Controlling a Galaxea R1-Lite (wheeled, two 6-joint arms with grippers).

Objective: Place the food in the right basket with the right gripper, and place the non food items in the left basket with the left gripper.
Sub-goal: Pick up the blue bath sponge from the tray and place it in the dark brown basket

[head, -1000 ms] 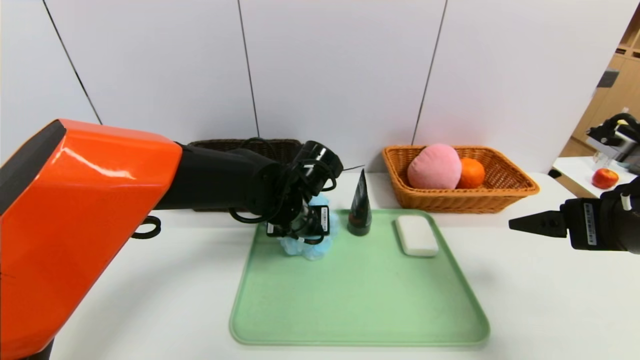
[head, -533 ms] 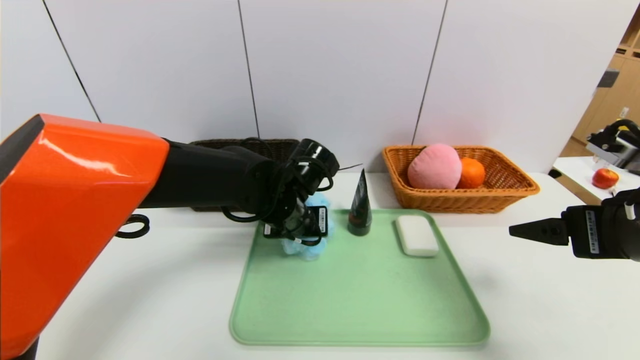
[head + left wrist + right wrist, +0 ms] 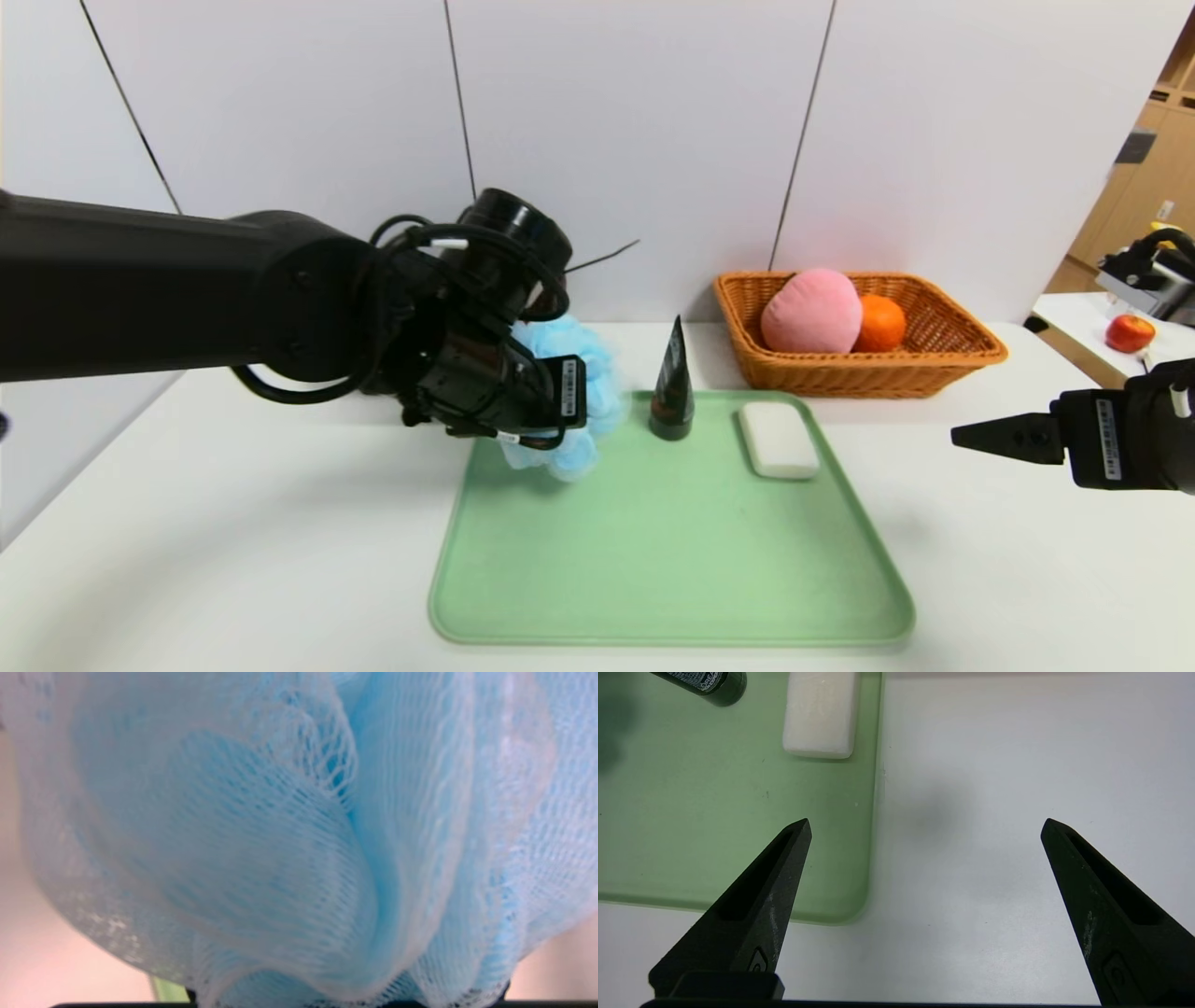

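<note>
Blue mesh bath puff, soft and ruffled, has just been lifted clear of the green tray by the left end effector, pinched shut on it (the left basket is hidden behind the arm). Tapered tube and soap bar wait; the right end effector hovers spread over the bench.

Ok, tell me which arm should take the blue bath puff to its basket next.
Left. The left gripper already holds the bath puff, lifted off the green tray. The right gripper hangs open over the table beside the tray, far from the puff.
</note>
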